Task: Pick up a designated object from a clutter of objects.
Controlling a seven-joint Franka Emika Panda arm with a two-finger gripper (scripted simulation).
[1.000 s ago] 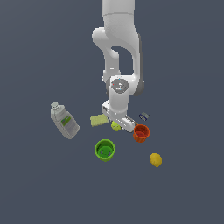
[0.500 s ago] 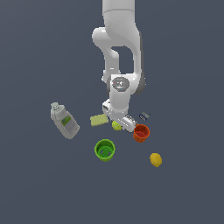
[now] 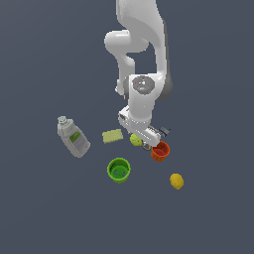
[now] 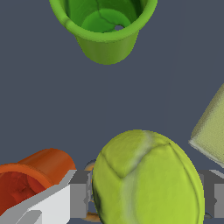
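We see the white arm reaching down from the top centre of the exterior view, its gripper (image 3: 137, 139) low over the middle of the clutter. The tennis ball (image 3: 135, 140) sits right at the gripper's tip, just below centre of that frame, partly hidden by the hand.

In the wrist view the tennis ball (image 4: 148, 180) fills the lower centre, pale seam lines crossing its yellow-green felt. A grey finger (image 4: 78, 194) sits against one flank of the ball and another grey pad shows at the opposite flank, at the frame's right edge. We read the jaws as closed onto the ball, one on each side. Whether the ball rests on the floor or is clear of it, we cannot tell.

Around it in the exterior view:
- orange-red cup (image 3: 160, 151), just right of the ball, near the gripper
- green cup (image 3: 119, 170), below and left of the ball, upright, apart from it
- yellow-green sponge (image 3: 112, 136), left of the ball
- grey bottle (image 3: 73, 137) with green label, far left, lying tilted
- lemon (image 3: 176, 181), lower right, well apart
- a small dark item behind the gripper, upper right of the orange-red cup; too small to identify
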